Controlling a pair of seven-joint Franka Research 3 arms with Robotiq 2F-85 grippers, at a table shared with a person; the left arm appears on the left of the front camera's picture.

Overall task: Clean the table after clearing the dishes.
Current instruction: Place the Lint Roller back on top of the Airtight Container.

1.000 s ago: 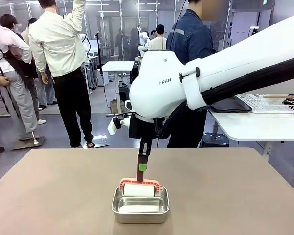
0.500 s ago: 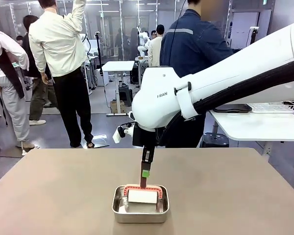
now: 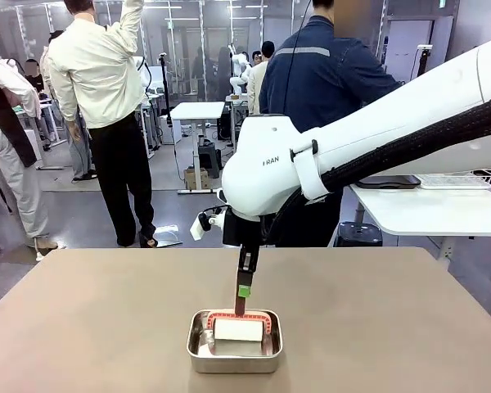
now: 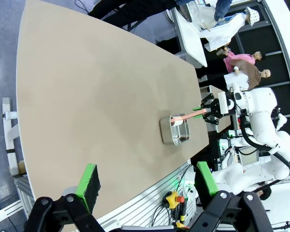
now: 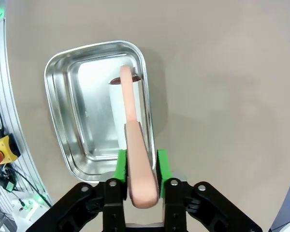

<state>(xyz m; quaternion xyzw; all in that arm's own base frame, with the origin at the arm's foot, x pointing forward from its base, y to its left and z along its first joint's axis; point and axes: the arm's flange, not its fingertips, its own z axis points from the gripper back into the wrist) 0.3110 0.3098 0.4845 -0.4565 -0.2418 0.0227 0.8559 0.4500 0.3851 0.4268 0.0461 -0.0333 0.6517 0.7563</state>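
Right gripper (image 5: 138, 166) has its green pads on either side of the pink roller handle (image 5: 134, 145), roller head down in the steel pan (image 5: 63, 111) near the counter's (image 3: 106, 319) front edge. Left gripper (image 4: 147, 183) hangs spread wide, well off to the side, above the counter's edge.

The right arm sweeps in from three o'clock, wrist bent straight down at mid-table, right gripper (image 3: 243, 288) pointing toward six, its green pads (image 5: 121, 166) set close either side of a pink handle (image 5: 135, 159). The left gripper (image 4: 146, 180) hangs high, fingers spread wide, holding nothing
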